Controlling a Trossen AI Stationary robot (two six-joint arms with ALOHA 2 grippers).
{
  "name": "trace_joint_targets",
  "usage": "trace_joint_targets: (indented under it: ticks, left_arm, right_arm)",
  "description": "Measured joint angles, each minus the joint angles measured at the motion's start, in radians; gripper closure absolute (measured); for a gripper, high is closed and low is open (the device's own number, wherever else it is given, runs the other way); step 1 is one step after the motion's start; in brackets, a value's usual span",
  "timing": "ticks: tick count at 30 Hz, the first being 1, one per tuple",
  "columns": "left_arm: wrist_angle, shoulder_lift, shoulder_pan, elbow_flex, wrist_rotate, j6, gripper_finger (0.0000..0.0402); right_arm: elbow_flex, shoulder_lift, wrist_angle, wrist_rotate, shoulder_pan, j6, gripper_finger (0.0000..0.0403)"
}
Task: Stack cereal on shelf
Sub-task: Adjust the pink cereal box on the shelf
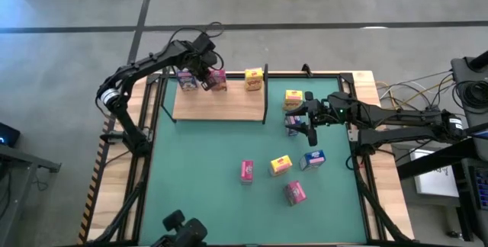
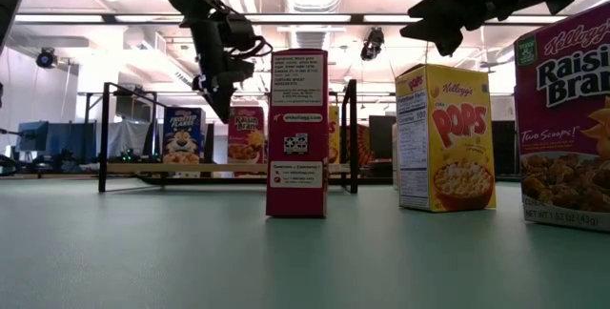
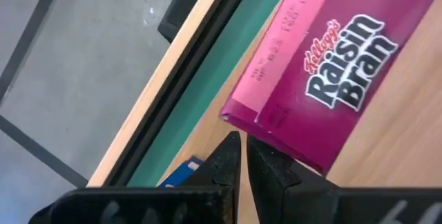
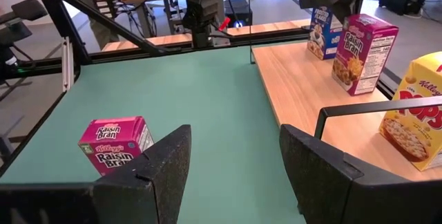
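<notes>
The light-wood shelf (image 1: 221,104) stands at the table's far side with a blue box (image 1: 186,80), a pink box (image 1: 218,81) and a yellow box (image 1: 254,79) upright on it. My left gripper (image 1: 204,70) hovers over the gap between the blue and pink boxes, fingers shut; its wrist view shows the tips (image 3: 242,156) just off the pink Raisin Bran box (image 3: 324,65). My right gripper (image 1: 309,119) is open, raised above the mat beside a yellow box (image 1: 293,98) and a partly hidden box (image 1: 293,125). Nothing sits between its fingers (image 4: 235,162).
Several more boxes stand on the green mat (image 1: 198,186): pink (image 1: 246,171), yellow (image 1: 280,165), blue (image 1: 313,158) and pink (image 1: 295,193). Thin black posts (image 1: 265,94) frame the shelf. Bare shelf wood lies in front of the boxes. Cables lie past the table's right edge.
</notes>
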Motion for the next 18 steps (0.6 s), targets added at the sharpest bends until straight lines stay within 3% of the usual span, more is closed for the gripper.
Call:
trace_joint_targets:
  ticks: [9, 18]
  left_arm:
    - [-0.015, -0.039, -0.002, 0.0, -0.084, -0.019, 0.0393]
    - [0.058, -0.185, -0.088, -0.032, 0.001, -0.053, 0.0393]
  right_arm:
    - [0.0, 0.0, 0.0, 0.0, 0.0, 0.009, 0.0193]
    - [0.0, 0.0, 0.0, 0.0, 0.0, 0.007, 0.0193]
